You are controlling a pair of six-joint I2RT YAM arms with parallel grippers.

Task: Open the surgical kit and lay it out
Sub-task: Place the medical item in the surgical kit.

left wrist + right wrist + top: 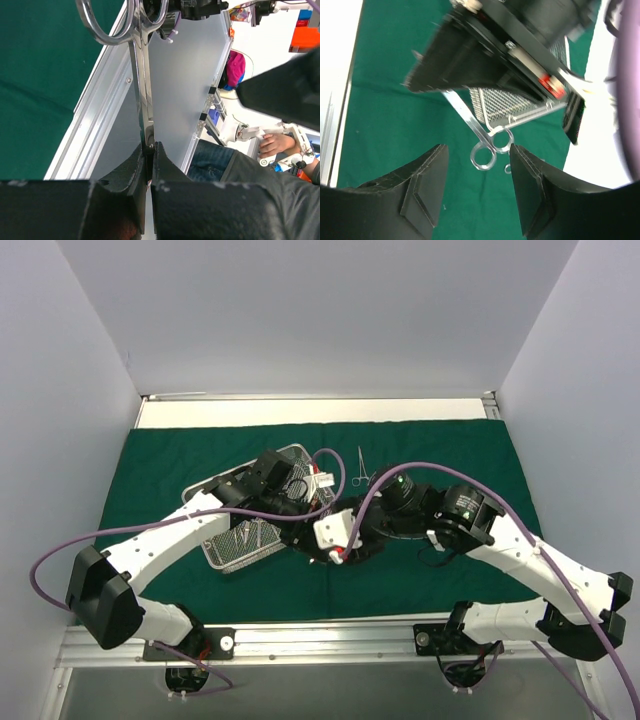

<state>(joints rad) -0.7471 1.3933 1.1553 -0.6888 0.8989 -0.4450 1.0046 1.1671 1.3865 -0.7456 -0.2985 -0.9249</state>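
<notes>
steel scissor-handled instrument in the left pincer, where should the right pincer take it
By the shank next to the two finger rings: the left pincer is shut on the tip end of the slim steel scissor-handled instrument, leaving the ring end free. Come end-on, where the open right pincer faces it.

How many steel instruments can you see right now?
At least 4: a loose instrument on the green cloth, a held instrument in the left hand, a few in the tray. Others may hide in the tray.

You could read no text, label, brand, number or sign anywhere in these views.
</notes>
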